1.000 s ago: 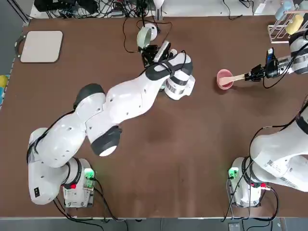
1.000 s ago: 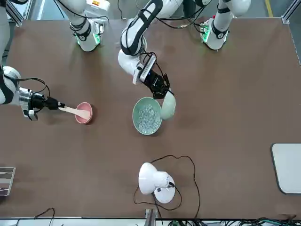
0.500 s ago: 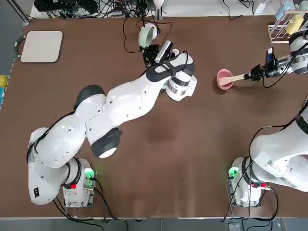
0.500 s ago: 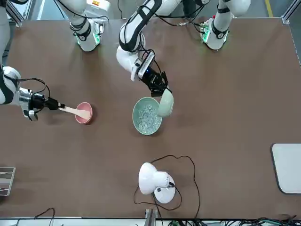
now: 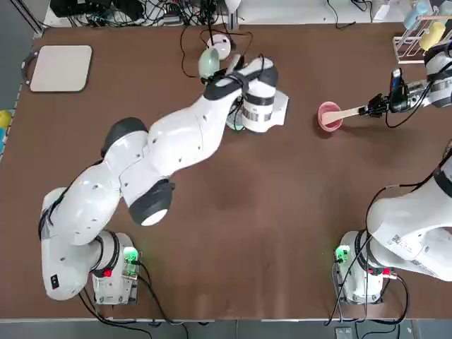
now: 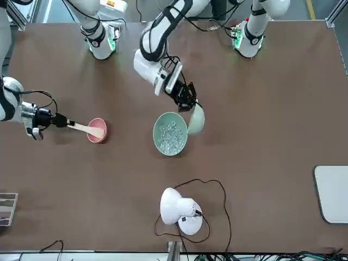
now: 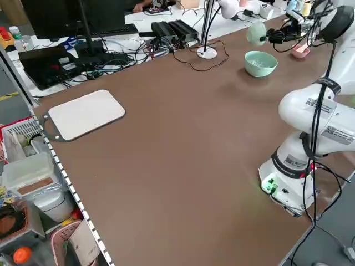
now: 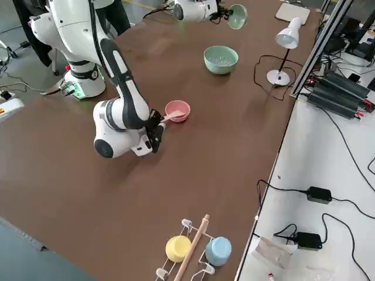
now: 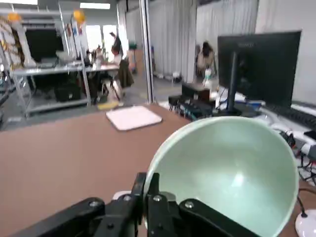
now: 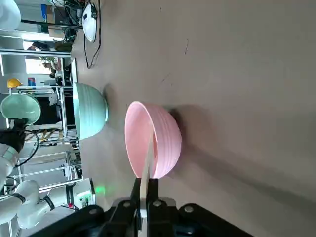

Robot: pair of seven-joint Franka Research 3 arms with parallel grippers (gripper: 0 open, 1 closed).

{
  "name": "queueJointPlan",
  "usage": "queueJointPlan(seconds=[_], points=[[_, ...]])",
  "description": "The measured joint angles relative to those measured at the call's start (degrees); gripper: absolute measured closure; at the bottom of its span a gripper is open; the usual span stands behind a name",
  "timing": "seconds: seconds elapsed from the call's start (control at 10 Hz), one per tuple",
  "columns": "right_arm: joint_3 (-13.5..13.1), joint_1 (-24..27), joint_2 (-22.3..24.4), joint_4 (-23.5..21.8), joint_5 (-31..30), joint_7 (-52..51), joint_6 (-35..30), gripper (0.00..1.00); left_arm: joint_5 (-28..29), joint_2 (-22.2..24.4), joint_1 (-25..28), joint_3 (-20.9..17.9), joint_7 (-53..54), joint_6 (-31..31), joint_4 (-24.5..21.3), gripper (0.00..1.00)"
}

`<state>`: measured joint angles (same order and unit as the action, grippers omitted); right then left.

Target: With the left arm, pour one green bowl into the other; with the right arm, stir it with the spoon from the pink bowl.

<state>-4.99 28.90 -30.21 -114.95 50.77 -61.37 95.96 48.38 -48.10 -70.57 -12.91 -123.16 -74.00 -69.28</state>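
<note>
The right gripper (image 10: pixel 143 190), nearer the spoon (image 10: pixel 147 159), is shut on its handle; the blade slants into the pink bowl (image 6: pixel 92 137), left of the gripper. The mint-green bowl (image 6: pixel 164 151), holding clear pieces, lies farther left. The left gripper (image 9: pixel 146 183) pinches the small green bowl (image 9: pixel 232 173) beside it, tipped.

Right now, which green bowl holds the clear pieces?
The wide mint-green bowl on the table; the smaller green one is raised, tipped and empty.
</note>
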Motion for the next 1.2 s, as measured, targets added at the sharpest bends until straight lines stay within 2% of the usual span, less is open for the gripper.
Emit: queueJointPlan(seconds=[0.2,0.3,0.5,0.6,0.8,1.0,1.2], points=[[0.0,-0.1,0.0,0.5,0.0,0.0,-0.7,0.94,-10.9,2.4,3.9,0.0,0.9,-5.1,0.0,0.95],[0.1,-0.1,0.2,0.9,0.0,0.0,-1.9,0.94,-16.5,3.8,6.3,-0.1,4.6,-6.4,0.0,0.95],[0.0,-0.1,1.2,1.9,0.2,1.2,-4.1,0.94,-29.2,7.9,12.1,-0.2,19.1,-6.7,-0.3,0.95],[0.1,-0.1,2.3,2.3,0.2,3.0,-5.2,0.94,-31.8,10.3,14.4,-0.2,23.7,-6.7,-1.7,0.95],[0.2,-0.9,5.7,3.8,0.2,8.4,-7.3,0.94,-32.7,16.3,17.8,-0.1,29.5,-7.9,-8.2,0.95],[0.3,-4.0,11.0,4.8,0.2,16.3,-7.6,0.94,-33.0,25.1,21.7,-0.1,35.9,-15.1,-18.1,0.95],[0.4,-9.7,16.7,6.9,-1.2,28.3,-7.4,0.94,-33.1,33.2,26.9,-0.2,40.4,-25.4,-28.7,0.95]])
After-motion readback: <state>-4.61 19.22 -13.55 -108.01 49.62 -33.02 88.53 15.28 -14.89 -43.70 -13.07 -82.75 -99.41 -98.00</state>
